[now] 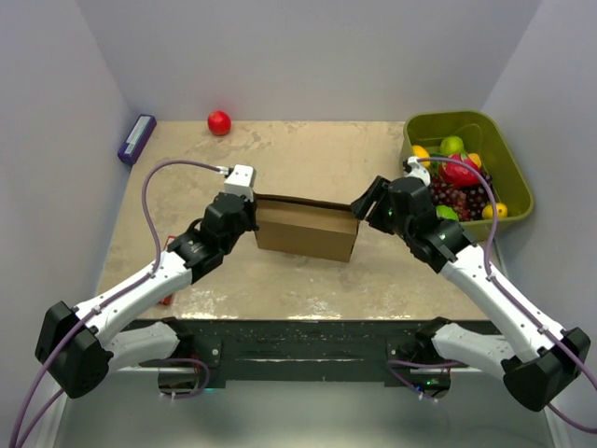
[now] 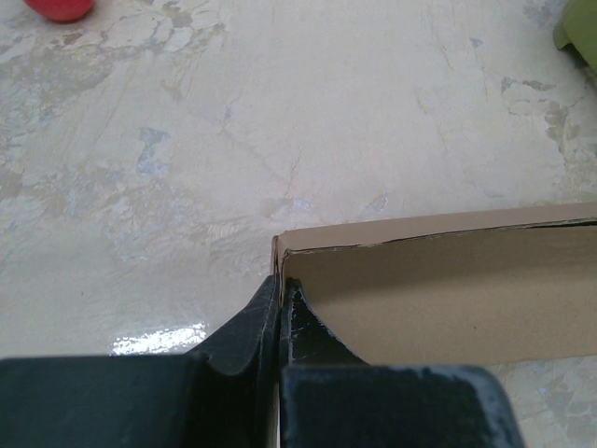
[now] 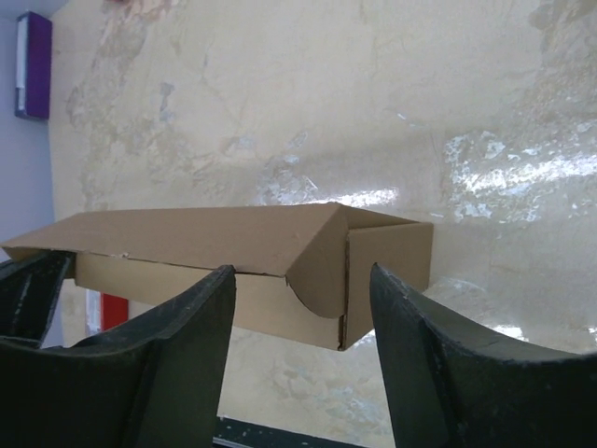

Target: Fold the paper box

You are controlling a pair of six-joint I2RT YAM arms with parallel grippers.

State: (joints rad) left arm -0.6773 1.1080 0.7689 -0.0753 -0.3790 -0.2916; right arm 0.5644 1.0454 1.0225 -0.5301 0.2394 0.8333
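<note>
The paper box (image 1: 306,229) is a brown cardboard mailer, partly folded up, held up over mid-table with its long side toward the arms. My left gripper (image 1: 252,207) is at its left end. In the left wrist view that gripper (image 2: 280,291) is shut on the box's (image 2: 438,289) end wall near the corner, one finger inside and one outside. My right gripper (image 1: 366,203) is at the right end. It (image 3: 303,280) stands open, and the box's (image 3: 215,238) right end with its rounded flap shows between the fingers, which do not visibly touch it.
A green bin (image 1: 448,123) of toy fruit stands at the back right, close to the right arm. A red ball (image 1: 218,122) and a purple block (image 1: 136,138) lie at the back left. A small red item (image 1: 166,301) lies by the left arm.
</note>
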